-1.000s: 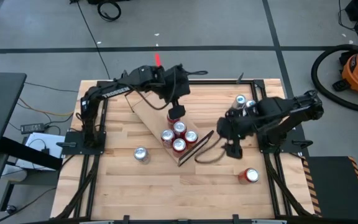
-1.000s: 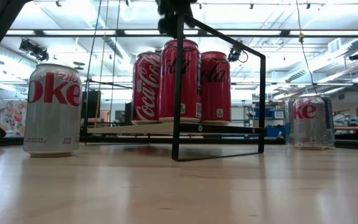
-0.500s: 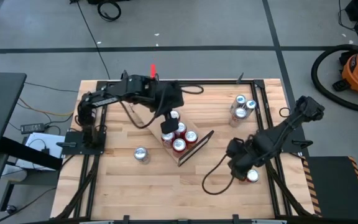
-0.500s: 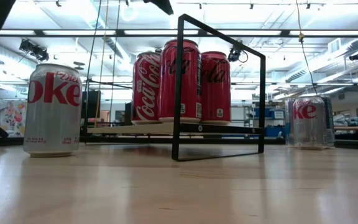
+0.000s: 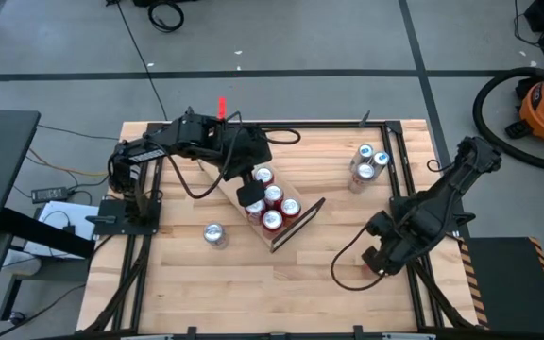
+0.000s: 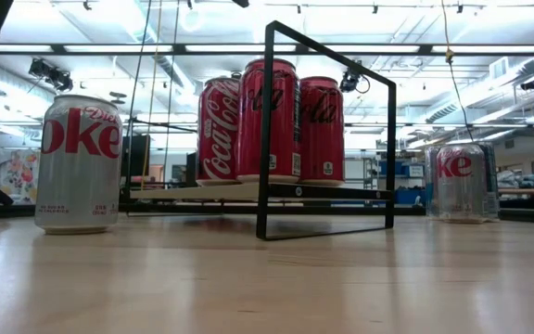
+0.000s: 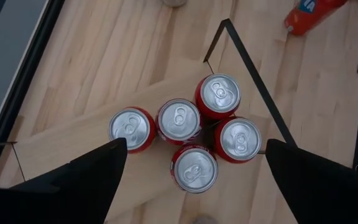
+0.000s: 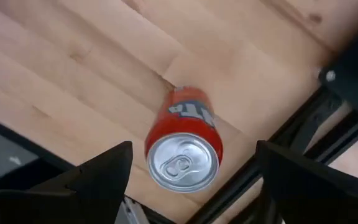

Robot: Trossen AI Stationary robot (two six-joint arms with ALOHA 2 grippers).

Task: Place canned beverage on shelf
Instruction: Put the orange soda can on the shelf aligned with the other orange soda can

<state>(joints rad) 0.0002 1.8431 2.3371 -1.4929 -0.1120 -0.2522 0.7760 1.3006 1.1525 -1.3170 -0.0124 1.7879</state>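
The shelf (image 5: pixel 296 219), a light-wood plank with black wire end frames, lies slantwise at mid-table. Several red cans (image 7: pixel 185 137) stand upright on it near one end. My left gripper (image 5: pixel 250 196) hangs open above these cans, its fingers (image 7: pixel 73 180) wide apart and touching nothing. A red-orange can (image 8: pixel 184 146) stands upright on the table by the near right edge. My right gripper (image 5: pixel 382 257) points down above it, open, with a finger (image 8: pixel 98 180) to either side in the right wrist view, clear of the can.
A silver can (image 5: pixel 214 234) stands near the shelf's left side. More silver cans (image 5: pixel 366 161) stand at the far right. The table's black frame rail (image 8: pixel 278 134) runs close beside the red-orange can. A black cable (image 5: pixel 348 269) loops in the air from my right gripper.
My left gripper has risen off the cans on the shelf and drawn a little toward the table's near left, staying open. My right gripper has swung from mid-right toward the near right edge, sunk over the red-orange can and rolled about its wrist.
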